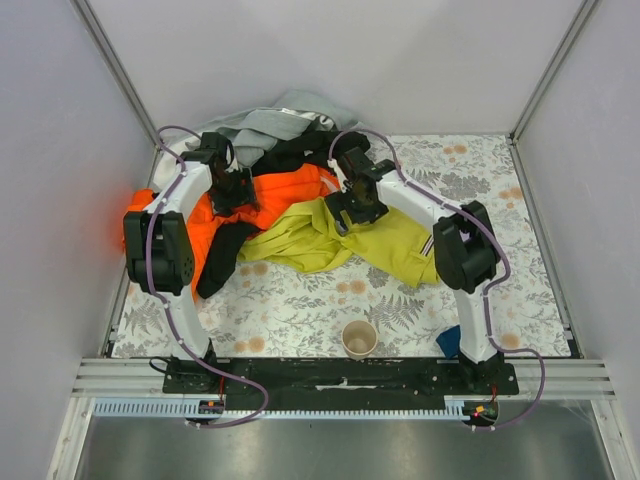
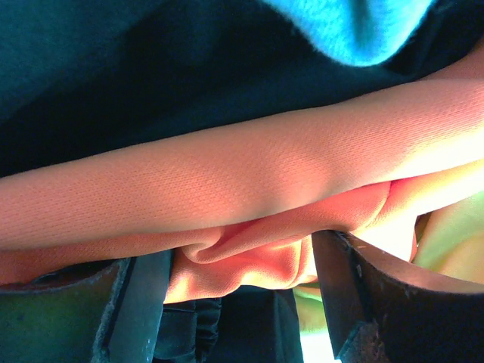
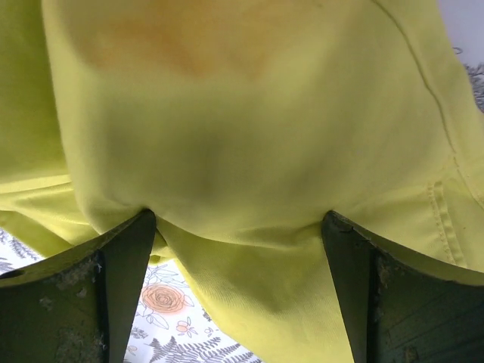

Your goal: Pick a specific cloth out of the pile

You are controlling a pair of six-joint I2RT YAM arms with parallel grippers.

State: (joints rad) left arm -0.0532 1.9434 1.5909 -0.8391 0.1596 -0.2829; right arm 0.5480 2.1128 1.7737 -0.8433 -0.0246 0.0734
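Overhead, the pile (image 1: 270,165) is a soft, rumpled heap in the upper middle of the frame. It is made up of a light grey garment (image 1: 275,122) at the top, black cloth under it, and a bright orange garment (image 1: 285,195) spilling toward the left. A black piece (image 1: 222,255) trails down from the orange one. The cloth (image 1: 335,240) lies at the lower right edge of the heap, centre frame. It is a matte yellow-green, floppy and creased, and it spreads rightward over the floral-printed table cover (image 1: 300,310).

The left gripper (image 1: 232,190) sits down on the orange fabric and the right gripper (image 1: 355,205) on the yellow-green, but this view hides both sets of fingers. A paper cup (image 1: 359,338) stands upright at lower centre, well apart from the clothes.

The left wrist view shows what the top one cannot. The left gripper (image 2: 242,265) has its jaws spread wide, and a bunched fold of fine-knit orange (image 2: 227,181) fills the gap. Dark fabric (image 2: 113,76) lies above it, and a sliver of yellow-green (image 2: 454,234) shows at the right edge.

In the right wrist view the right gripper (image 3: 238,234) is equally wide. The cloth (image 3: 249,136) drapes smooth across the whole frame and sags between the fingers, with a stitched seam at the right. Floral print (image 3: 162,302) peeks out below.
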